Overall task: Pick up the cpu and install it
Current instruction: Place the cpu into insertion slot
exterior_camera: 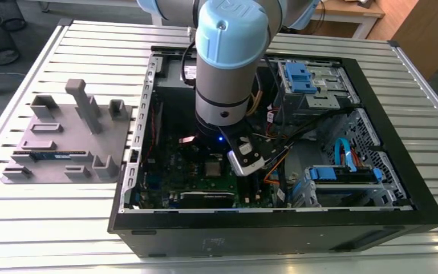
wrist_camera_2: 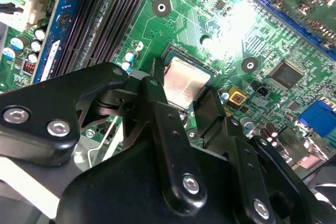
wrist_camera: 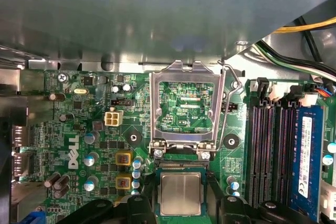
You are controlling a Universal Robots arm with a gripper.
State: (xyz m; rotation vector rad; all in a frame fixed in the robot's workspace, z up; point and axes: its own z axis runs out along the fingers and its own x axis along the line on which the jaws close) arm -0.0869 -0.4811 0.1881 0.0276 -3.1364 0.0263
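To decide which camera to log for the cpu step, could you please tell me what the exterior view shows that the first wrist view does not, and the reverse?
Exterior view adds: the grey robot arm with a pale-blue cap over the open black computer case, and a grey moulded parts tray on the slatted metal table.
First wrist view adds: the small silvery square cpu lying in its socket, beside the swung-open rectangular metal socket frame.
Both share: the green motherboard.
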